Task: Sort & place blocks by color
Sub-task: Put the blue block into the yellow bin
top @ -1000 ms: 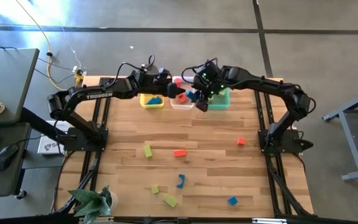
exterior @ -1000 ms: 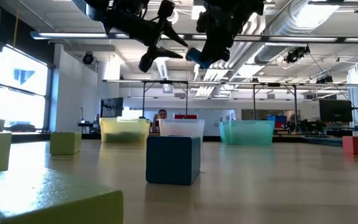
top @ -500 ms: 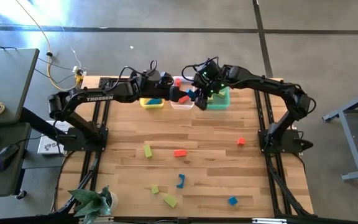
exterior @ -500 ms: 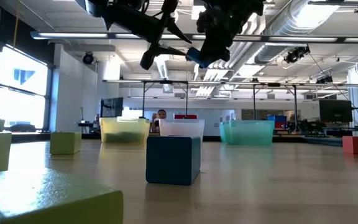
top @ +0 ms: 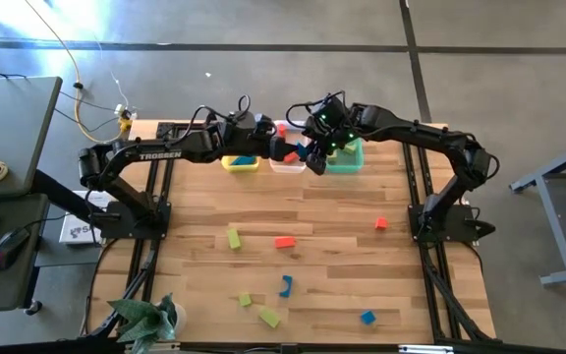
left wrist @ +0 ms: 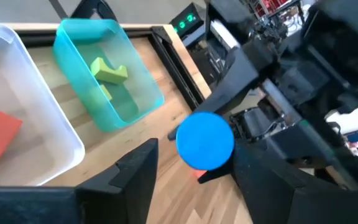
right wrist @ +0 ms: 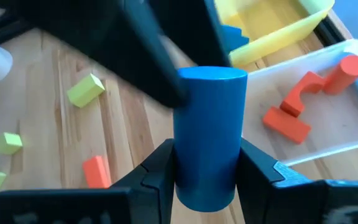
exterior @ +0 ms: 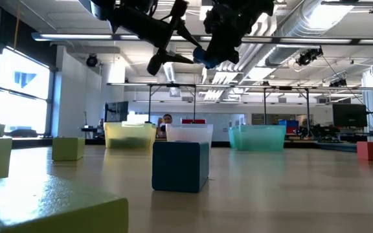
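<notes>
Aloft, right end effector (right wrist: 205, 163) clamping blue cylinder (right wrist: 207, 134), left end effector (left wrist: 191, 167) spread beside it

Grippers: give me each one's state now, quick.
Left gripper: open, holding nothing, beside the blue cylinder block.
Right gripper: shut on the blue cylinder block.

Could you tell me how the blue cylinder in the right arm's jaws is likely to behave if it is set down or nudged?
The blue cylinder looks rigid, so it should not flex. Its round wall suggests it would roll if laid on its side. Its flat end should let it stand, though it might tip when nudged. The smooth surface may slip between the jaws.
</notes>
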Robot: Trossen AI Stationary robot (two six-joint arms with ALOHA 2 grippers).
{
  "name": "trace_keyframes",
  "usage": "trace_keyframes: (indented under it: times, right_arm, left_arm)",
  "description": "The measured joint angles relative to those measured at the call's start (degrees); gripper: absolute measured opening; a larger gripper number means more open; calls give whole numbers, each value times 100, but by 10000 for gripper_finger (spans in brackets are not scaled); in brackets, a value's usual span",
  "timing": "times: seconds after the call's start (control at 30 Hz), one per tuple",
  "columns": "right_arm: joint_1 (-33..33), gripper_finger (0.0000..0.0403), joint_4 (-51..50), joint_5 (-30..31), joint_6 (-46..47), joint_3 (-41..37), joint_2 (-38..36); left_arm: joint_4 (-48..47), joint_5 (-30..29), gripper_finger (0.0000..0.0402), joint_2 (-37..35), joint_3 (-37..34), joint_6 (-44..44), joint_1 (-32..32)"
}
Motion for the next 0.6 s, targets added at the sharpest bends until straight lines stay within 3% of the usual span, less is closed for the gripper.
trace_keyframes:
  times: [0.23,0.6]
  right_arm:
    - [45,105,29,-24,249,0,-4]
    - [348,105,143,304,419,0,-4]
  left_arm:
    - [69,-27,224,146,-2,21,-105]
    - [354,-66,204,131,-2,331,-100]
